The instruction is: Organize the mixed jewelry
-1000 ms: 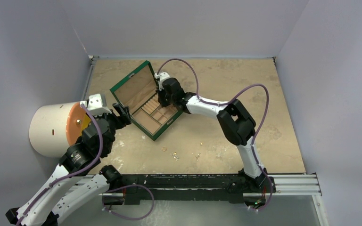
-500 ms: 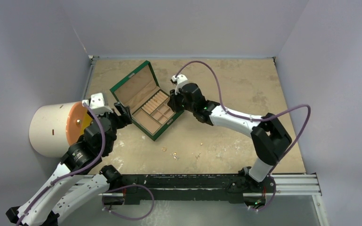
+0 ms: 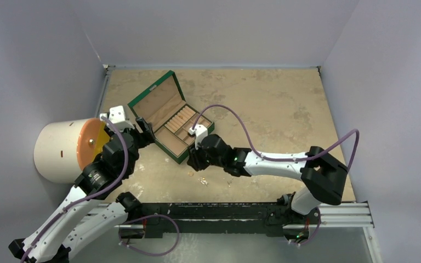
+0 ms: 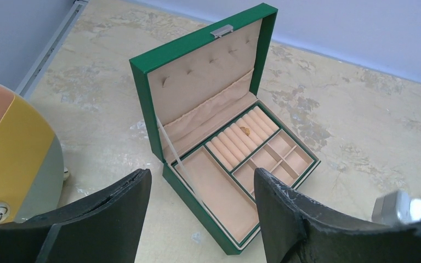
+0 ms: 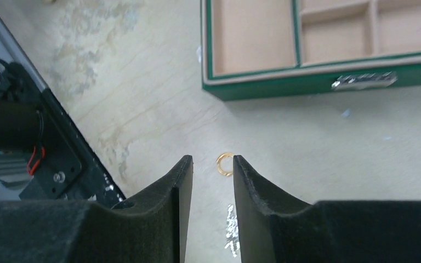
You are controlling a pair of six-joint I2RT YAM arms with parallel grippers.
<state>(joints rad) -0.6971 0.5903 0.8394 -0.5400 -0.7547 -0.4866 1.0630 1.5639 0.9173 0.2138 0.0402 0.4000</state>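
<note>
**Top view.** Green box (image 3: 170, 118) stands open on the table (image 3: 285, 109), left of centre, with its lid raised on the far-left side. Loose jewelry pieces (image 3: 203, 181) lie scattered on the bare table just in front of the box, between it and the arm bases. The right end effector (image 3: 192, 163) is low by the box's near corner, close to the leftmost piece. The left end effector (image 3: 145, 130) is at the box's left side. A white cylinder (image 3: 60, 150) with an orange face lies at the far left.

**Left wrist view.** The left end effector's fingers (image 4: 104, 219) stand wide apart with nothing between them, and the open box is framed in the gap. The tan lining shows one long compartment, a row of ring rolls and several small square cells. One small gold piece (image 4: 245, 130) sits in the ring rolls. The other cells look bare.

**Right wrist view.** The right end effector's fingers (image 5: 183, 181) are apart by a narrow gap and grip nothing. A gold hoop (image 5: 225, 164) lies flat on the table just past the tips, nearest the right-hand finger in the frame. A silver glittery piece (image 5: 231, 230) shows on the table through the gap. The box's front wall with its metal clasp (image 5: 364, 80) runs along the top of the frame.
</note>
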